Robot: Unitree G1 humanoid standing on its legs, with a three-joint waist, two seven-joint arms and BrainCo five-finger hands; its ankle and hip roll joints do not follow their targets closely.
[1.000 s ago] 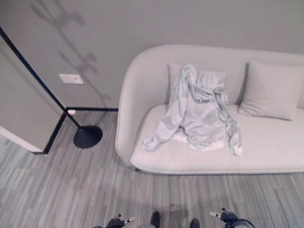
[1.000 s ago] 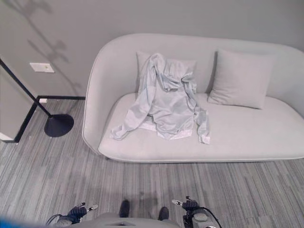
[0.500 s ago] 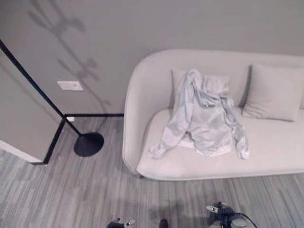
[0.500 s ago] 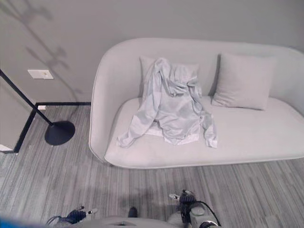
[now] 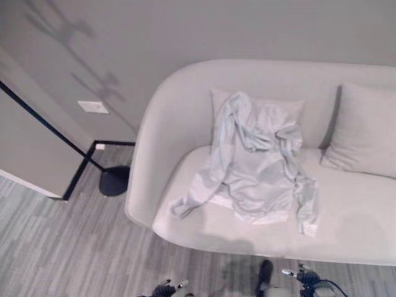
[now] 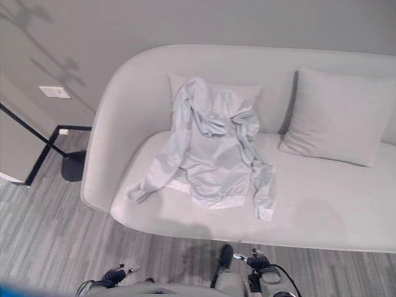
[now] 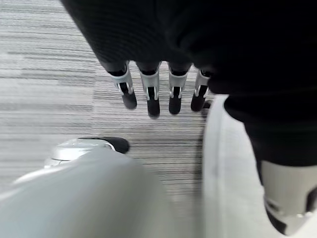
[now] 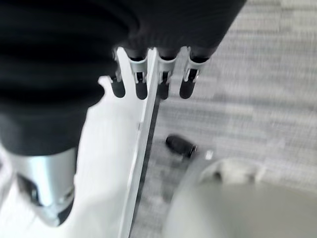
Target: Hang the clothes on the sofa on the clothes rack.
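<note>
A pale blue-grey jacket (image 5: 257,170) lies crumpled on the light grey sofa (image 5: 352,223). Its top leans on a back cushion (image 5: 281,108) and one sleeve trails toward the seat's front left. A thin black pole (image 5: 49,125) on a round black base (image 5: 113,180) stands on the floor left of the sofa. It casts a branched shadow on the wall. My left hand (image 7: 149,91) and right hand (image 8: 141,82) hang low by my sides, fingers straight, holding nothing. Both sit at the bottom edge in the eye views, just short of the sofa.
A second grey cushion (image 5: 365,133) leans at the sofa's right end. A wall corner with black trim (image 5: 77,173) juts out at the left, near a white wall plate (image 5: 93,106). Striped grey floor (image 5: 68,253) lies between me and the sofa.
The whole picture has shifted and the sofa looks larger and nearer: the camera has moved toward it. The jacket lies as before. Both hands stay low.
</note>
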